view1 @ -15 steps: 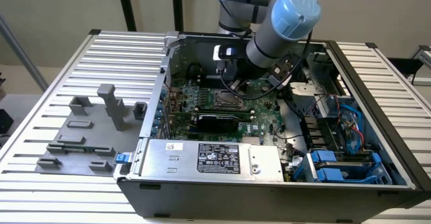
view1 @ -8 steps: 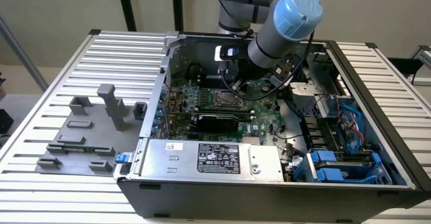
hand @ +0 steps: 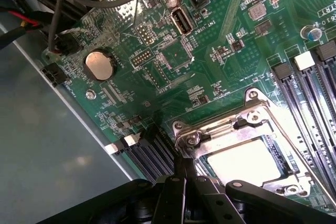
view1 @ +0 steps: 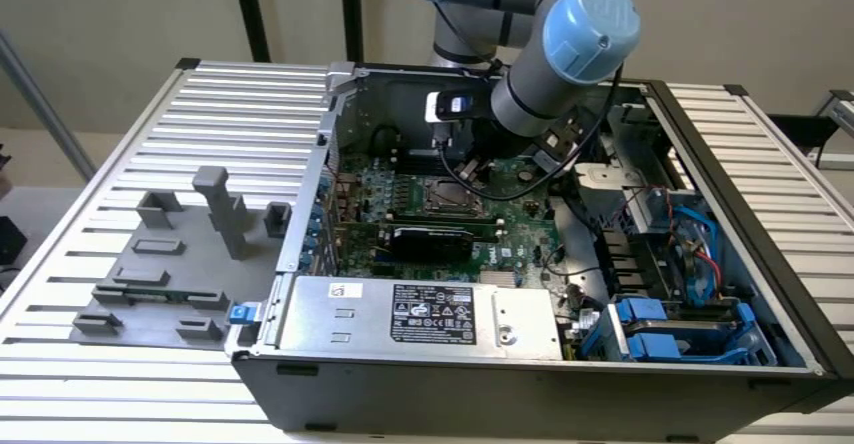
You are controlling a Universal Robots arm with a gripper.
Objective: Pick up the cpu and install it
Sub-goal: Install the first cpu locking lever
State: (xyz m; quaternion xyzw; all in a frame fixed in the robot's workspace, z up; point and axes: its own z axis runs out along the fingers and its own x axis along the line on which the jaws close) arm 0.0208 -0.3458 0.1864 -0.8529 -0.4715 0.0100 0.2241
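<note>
Your cpu (hand: 245,162) — pale silver, square — sits in the socket (hand: 247,129); gripper (hand: 181,174) closed, empty; board reads "INT USB2".

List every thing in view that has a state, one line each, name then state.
cpu: lying flat inside the socket frame, not held.
socket frame: metal frame around the cpu, on the motherboard.
gripper: shut, empty, right at the socket's edge.
computer case: side panel off, interior exposed.
coin battery: seated in its holder.
grey fixture blocks: standing on the table beside the case, holding a green memory module.
</note>
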